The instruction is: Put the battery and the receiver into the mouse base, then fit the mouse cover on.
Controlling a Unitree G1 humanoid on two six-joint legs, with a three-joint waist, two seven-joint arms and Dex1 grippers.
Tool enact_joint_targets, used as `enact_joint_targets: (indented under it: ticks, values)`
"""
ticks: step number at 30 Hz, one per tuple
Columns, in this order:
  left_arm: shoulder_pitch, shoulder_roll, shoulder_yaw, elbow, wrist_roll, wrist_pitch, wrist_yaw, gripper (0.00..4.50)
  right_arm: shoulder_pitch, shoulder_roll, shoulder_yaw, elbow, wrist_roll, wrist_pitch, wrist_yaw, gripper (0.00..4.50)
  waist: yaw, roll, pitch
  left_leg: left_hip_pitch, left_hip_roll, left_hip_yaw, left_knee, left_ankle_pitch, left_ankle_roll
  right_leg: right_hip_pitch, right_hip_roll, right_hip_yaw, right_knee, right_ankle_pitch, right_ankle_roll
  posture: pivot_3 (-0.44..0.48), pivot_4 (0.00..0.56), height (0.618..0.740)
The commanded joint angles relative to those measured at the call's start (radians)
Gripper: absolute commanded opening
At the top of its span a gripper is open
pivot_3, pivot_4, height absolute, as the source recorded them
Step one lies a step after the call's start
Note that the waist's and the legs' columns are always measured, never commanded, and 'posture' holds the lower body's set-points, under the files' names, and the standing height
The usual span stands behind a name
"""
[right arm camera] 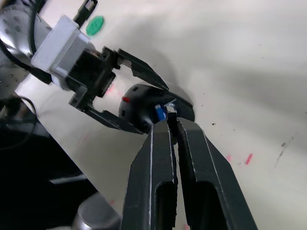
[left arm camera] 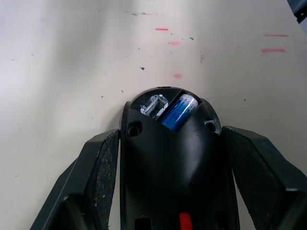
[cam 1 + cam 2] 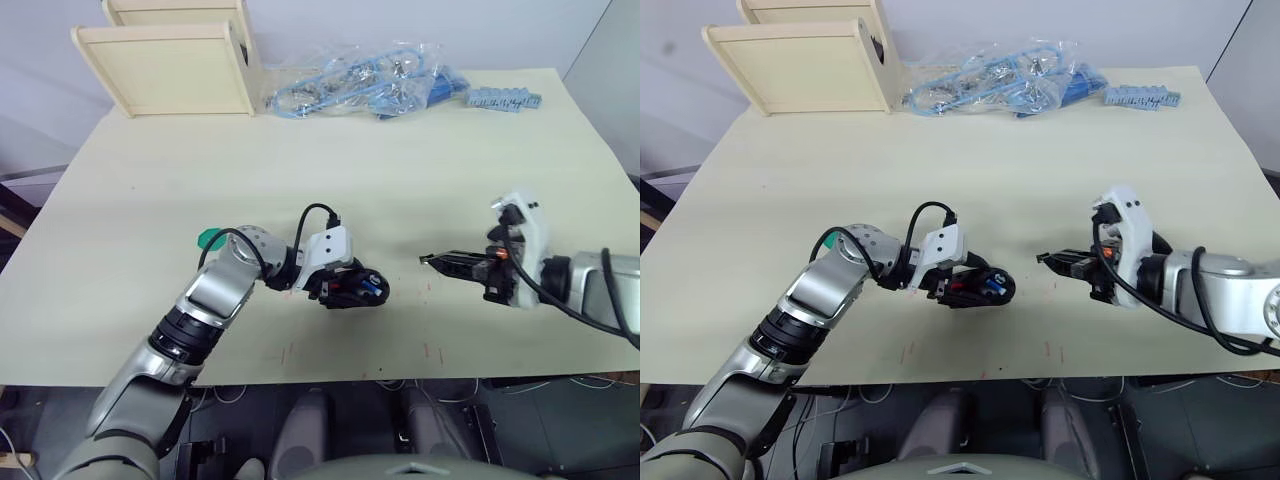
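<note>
My left gripper [image 2: 168, 158] brackets the mouse base [image 2: 170, 153] w/ jaws wide; hard slick plastic, grip its long flanks, right gripper [image 1: 173, 125] at 3 o'clock nearly closed, holding the small receiver.

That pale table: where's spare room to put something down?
Bare stretches of the pale table lie between the clear bag of blue parts and the grippers, and left of the small green disc. It is crowded around the black oval mouse base, between both grippers.
</note>
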Motion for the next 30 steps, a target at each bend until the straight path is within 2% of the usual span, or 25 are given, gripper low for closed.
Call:
enact_joint_targets:
  ticks: [1, 8, 12, 21, 30]
  values:
    - [-0.001, 0.000, -0.020, -0.007, 0.021, -0.014, 0.007, 2.92, -0.123, 0.035, 0.076, 0.041, 0.009, 0.059, -0.039, 0.00, 0.002, 0.000, 0.000, 0.000, 0.000, 0.000, 0.000, 0.000, 0.000, 0.000, 0.000, 0.000, 0.000, 0.000, 0.000, 0.000, 0.150, 0.740]
    - [0.004, -0.001, -0.034, 0.008, 0.037, -0.026, 0.018, 2.92, -0.340, 0.145, 0.234, 0.174, -0.049, 0.215, -0.056, 0.00, 0.002, 0.000, 0.000, -0.001, 0.000, 0.000, 0.000, 0.000, 0.000, 0.000, -0.001, 0.000, 0.000, 0.000, 0.000, 0.000, 0.150, 0.740]
    - [0.010, -0.005, -0.038, 0.009, 0.041, -0.033, 0.024, 2.92, -0.420, 0.200, 0.295, 0.252, -0.096, 0.306, -0.049, 0.00, 0.004, 0.001, 0.000, -0.001, 0.000, -0.001, 0.000, 0.000, 0.000, 0.000, 0.000, -0.002, 0.000, 0.000, 0.000, 0.000, 0.150, 0.740]
    - [0.015, -0.018, -0.042, 0.012, 0.043, -0.035, 0.033, 2.92, -0.515, 0.315, 0.303, 0.355, -0.272, 0.428, -0.049, 0.00, 0.006, 0.001, -0.001, -0.001, -0.001, -0.001, 0.000, 0.000, 0.000, 0.000, -0.001, -0.002, 0.000, 0.000, 0.000, 0.000, 0.150, 0.740]
    - [0.036, -0.024, -0.036, 0.004, 0.045, -0.032, 0.043, 2.92, -0.542, 0.408, 0.312, 0.402, -0.245, 0.519, -0.072, 0.00, 0.006, 0.001, -0.001, -0.001, -0.001, -0.001, 0.000, 0.000, 0.000, 0.000, -0.001, -0.002, 0.000, 0.000, 0.000, 0.000, 0.150, 0.740]
